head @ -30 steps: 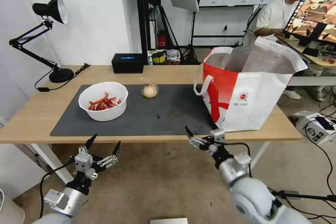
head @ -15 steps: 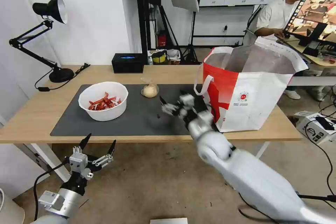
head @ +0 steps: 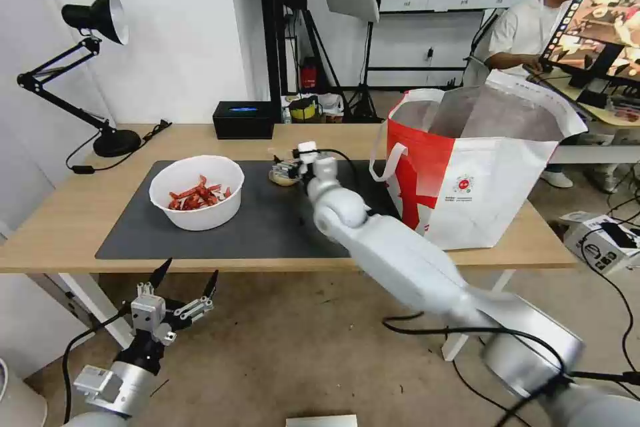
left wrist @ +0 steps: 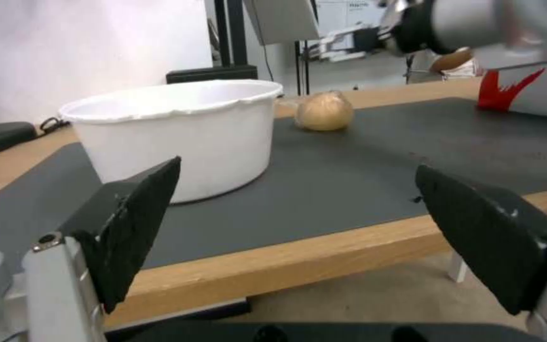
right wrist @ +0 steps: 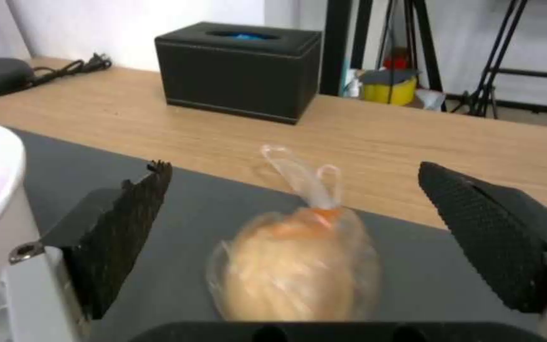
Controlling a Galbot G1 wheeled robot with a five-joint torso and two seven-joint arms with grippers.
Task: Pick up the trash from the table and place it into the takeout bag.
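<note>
Baggie (right wrist: 296, 270) lies knot-end toward the box (right wrist: 239, 69), between spread right fingers (right wrist: 131, 223).

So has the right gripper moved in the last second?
Yes. The right gripper has gone from below the table's near edge, forward over the mat to the baggie, open.

Head cam high, looks down across counter (head: 67, 227). Left wrist cam low at counter edge; right wrist cam close over baggie (right wrist: 292, 266). All share baggie.
</note>
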